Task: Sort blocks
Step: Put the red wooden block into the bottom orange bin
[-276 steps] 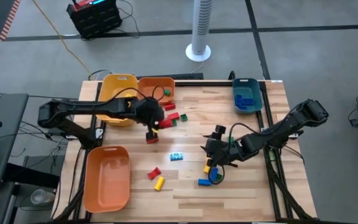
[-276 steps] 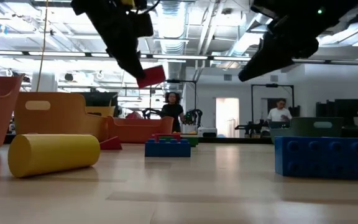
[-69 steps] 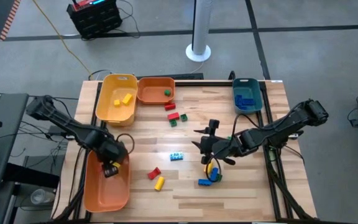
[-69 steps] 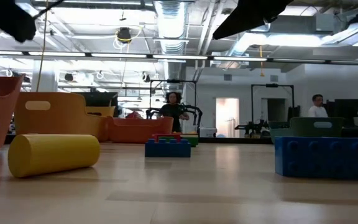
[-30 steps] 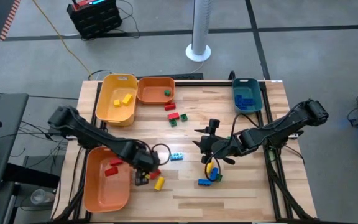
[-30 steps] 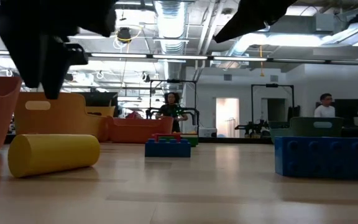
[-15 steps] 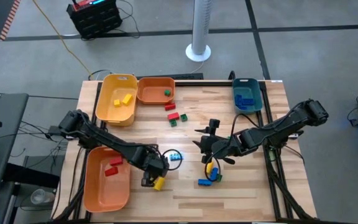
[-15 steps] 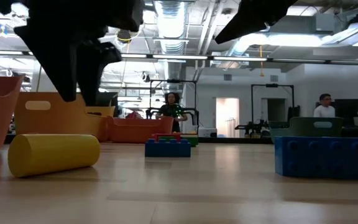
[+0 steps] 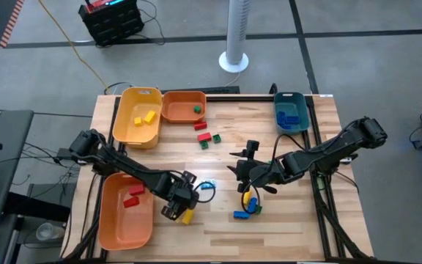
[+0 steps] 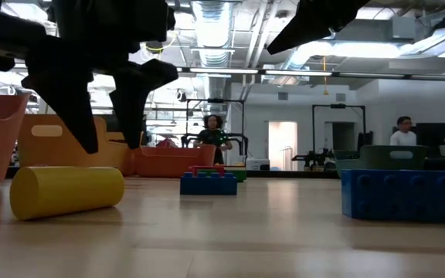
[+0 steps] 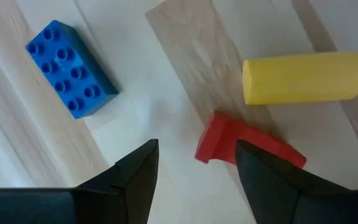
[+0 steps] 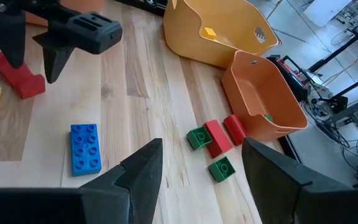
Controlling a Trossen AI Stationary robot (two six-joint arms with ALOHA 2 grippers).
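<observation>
Fingers apart and empty, the left gripper (image 9: 176, 207) hung low over the near-left part of the worktop (image 9: 284, 227), straddling nothing yet, with a red block (image 11: 247, 149) just beyond its tips and a yellow cylinder block (image 11: 302, 77) lying right beside that red piece. A blue studded block (image 11: 71, 68) lay flat a little farther off, toward the middle of the worktop. To the left of this gripper stood the large orange bin (image 9: 121, 233), with red blocks (image 9: 131, 196) inside it.

The right gripper (image 9: 245, 173), also open and holding nothing, waited above the middle of the worktop, right of the blue block. Near it lay a small cluster of yellow, blue and green blocks (image 9: 248, 204).

At the far side, red and green blocks (image 9: 208, 138) sat loose on the wood beside a smaller orange bin (image 9: 174, 111) holding a green block (image 9: 196, 109). The yellow bin (image 9: 129, 125) next to it held yellow blocks (image 9: 146, 117), and the teal bin (image 9: 300, 106) at far right held blue blocks (image 9: 289, 117).
</observation>
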